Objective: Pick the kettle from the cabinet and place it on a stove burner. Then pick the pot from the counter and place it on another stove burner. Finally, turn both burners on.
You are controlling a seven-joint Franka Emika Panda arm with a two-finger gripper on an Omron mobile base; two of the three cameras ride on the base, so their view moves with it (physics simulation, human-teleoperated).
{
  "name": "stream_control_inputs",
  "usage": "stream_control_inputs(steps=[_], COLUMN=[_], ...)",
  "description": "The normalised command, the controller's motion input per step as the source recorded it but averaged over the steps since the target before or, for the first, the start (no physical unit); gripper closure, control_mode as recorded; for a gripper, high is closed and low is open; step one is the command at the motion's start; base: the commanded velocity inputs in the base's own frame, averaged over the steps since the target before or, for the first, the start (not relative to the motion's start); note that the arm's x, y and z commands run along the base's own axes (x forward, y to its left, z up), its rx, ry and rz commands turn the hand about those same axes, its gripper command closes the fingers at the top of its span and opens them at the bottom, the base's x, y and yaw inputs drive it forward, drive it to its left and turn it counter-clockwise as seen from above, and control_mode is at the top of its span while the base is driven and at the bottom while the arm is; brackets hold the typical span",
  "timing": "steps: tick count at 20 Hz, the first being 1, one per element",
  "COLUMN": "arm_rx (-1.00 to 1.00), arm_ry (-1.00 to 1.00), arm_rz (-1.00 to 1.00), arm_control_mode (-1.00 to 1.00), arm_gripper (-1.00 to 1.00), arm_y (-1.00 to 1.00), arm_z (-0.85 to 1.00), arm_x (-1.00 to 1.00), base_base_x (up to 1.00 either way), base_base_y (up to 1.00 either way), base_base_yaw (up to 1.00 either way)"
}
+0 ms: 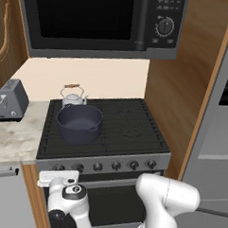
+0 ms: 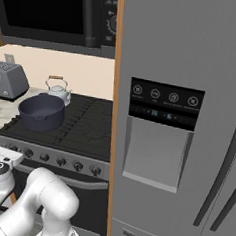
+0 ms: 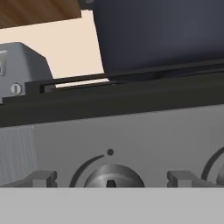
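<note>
Pot [image 1: 79, 123]: upright, dark navy, lidless, loop handles, on front-left burner. Kettle [image 1: 72, 98]: silver, upright behind it, spout rightward. Gripper [image 3: 111, 177] jaws apart, straddling a stove knob [image 3: 113, 176].

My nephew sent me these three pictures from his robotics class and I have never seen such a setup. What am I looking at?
It is a simulated kitchen with a white robot arm. Two pictures come from cameras on its base, behind it to the left and right; the third looks along its hand. On the black stove stand a dark pot in front and a small silver kettle behind it. A grey toaster sits on the marble counter. The gripper holds nothing; its jaws stand open on either side of a stove knob without touching it.
</note>
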Motion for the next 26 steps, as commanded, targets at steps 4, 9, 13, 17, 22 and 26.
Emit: stream_control_inputs(steps=[4,9,13,17,22,26], arm_rx=[0.00,0.00,0.00,0.00,0.00,0.00], arm_ry=[0.00,0.00,0.00,0.00,0.00,0.00], arm_rz=[0.00,0.00,0.00,0.00,0.00,0.00], arm_control_mode=[-1.00,-1.00,-1.00,-1.00,-1.00,-1.00], arm_gripper=[-1.00,-1.00,-1.00,-1.00,-1.00,1.00], arm_y=[0.00,0.00,0.00,0.00,0.01,0.13], arm_z=[0.00,-0.05,-0.14,-0.14,-0.03,-0.02], arm_x=[0.08,0.01,0.00,0.00,0.01,0.11], base_base_x=[0.00,0.00,0.00,0.00,0.00,0.00], base_base_y=[0.00,0.00,0.00,0.00,0.00,0.00], base_base_yaw=[0.00,0.00,0.00,0.00,0.00,0.00])
